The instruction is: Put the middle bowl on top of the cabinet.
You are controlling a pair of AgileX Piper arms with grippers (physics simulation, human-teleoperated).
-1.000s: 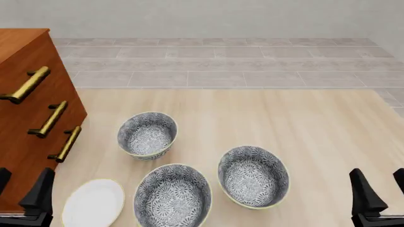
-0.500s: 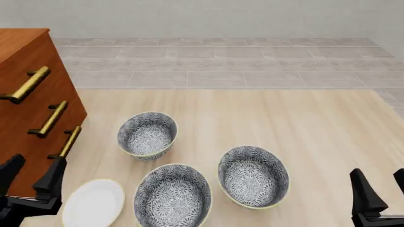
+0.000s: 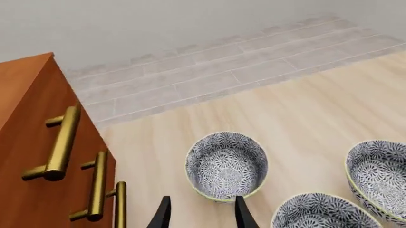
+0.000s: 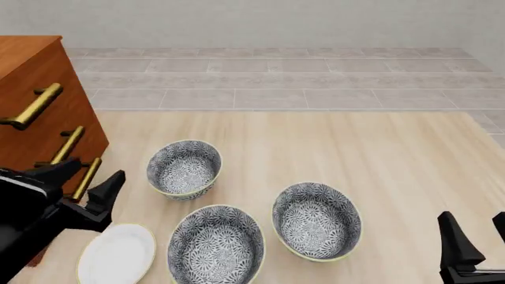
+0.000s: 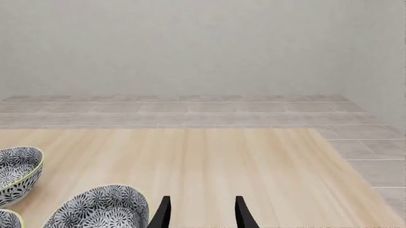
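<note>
Middle bowl (image 4: 316, 220) unmoved on table (image 4: 379, 160), left gripper (image 4: 83, 180) (parted, empty) moved toward smallest bowl.

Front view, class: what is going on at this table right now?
Two robot arms are at a table with three floral bowls, a white plate and a wooden cabinet. The left gripper is open and empty beside the cabinet's drawer fronts, facing the smallest bowl. The right gripper is open at the near right edge. The two larger bowls sit untouched, and nothing is on the cabinet yet.
</note>
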